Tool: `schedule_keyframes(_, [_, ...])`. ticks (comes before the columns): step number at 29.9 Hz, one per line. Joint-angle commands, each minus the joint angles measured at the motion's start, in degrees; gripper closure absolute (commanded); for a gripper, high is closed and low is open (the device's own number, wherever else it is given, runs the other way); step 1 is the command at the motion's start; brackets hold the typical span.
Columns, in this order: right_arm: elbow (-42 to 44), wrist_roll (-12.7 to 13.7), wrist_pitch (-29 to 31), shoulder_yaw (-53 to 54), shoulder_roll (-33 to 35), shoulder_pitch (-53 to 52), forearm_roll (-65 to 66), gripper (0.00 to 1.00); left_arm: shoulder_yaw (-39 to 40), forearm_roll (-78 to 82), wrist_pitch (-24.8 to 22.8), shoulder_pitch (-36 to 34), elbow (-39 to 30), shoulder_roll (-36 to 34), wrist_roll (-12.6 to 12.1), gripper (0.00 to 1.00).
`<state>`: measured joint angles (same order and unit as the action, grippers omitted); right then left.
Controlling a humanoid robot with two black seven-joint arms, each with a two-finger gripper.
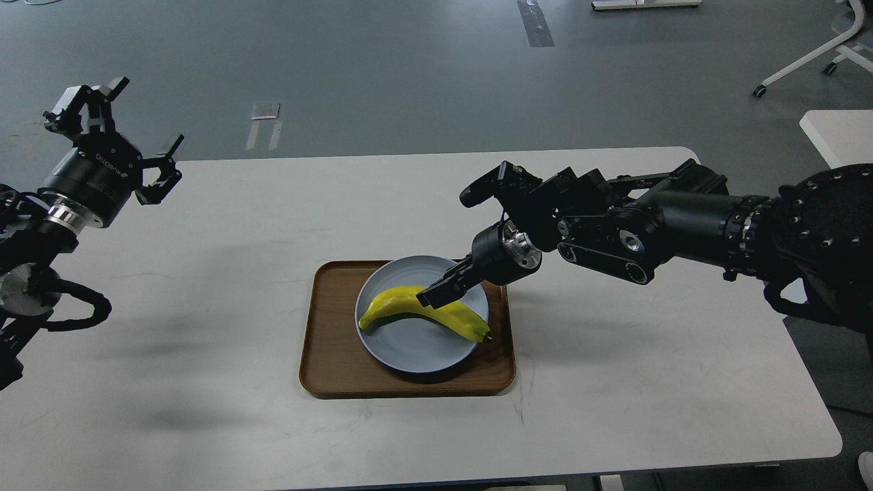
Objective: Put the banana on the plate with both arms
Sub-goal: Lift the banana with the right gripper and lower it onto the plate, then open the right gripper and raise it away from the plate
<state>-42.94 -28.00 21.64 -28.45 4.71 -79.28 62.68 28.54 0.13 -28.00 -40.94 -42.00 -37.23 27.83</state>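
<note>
The yellow banana [402, 305] lies on the pale blue-grey plate [416, 351], which sits in a brown wooden tray [334, 354]. My right gripper [440, 290] reaches in from the right and its dark fingers are at the banana's upper middle. I see them as one dark bar, so I cannot tell whether they clasp the banana. My left gripper [123, 133] is raised at the far left above the table's back edge. Its fingers are spread open and it holds nothing.
The tray sits at the middle of the white table [204, 273]. Another white table corner [839, 133] and a chair base [805, 65] stand at the back right on the grey floor.
</note>
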Motion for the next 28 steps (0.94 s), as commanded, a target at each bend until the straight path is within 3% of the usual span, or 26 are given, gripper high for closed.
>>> schedule_keyframes(1, [0.1,0.0,-0.1,6.1,5.7,0.1,-4.7,0.00,0.0,0.0,0.0,0.1,0.1,-0.2,0.1,0.01])
schedule_keyframes(5, [-0.1,0.0,-0.2,16.8,14.2,4.0,-11.8,0.00,0.0,0.0,0.0,0.2,0.1,-0.3,0.2,0.01])
schedule_keyframes(12, [-0.8,0.0,0.2,35.2,22.8,17.0,-30.2,0.00,0.1,0.0,0.0,0.7,0.2,0.3,0.2,0.01])
schedule_keyframes(17, [-0.4,0.0,0.2,44.7,23.6,26.7,-46.3,0.00,0.1,0.0,0.0,1.0,0.3,0.7,0.2,0.01])
schedule_keyframes(28, [-0.8,0.0,0.5,51.1,22.1,34.9,-57.9,0.00,0.7,0.0,0.0,4.4,0.5,4.4,-0.1,0.01])
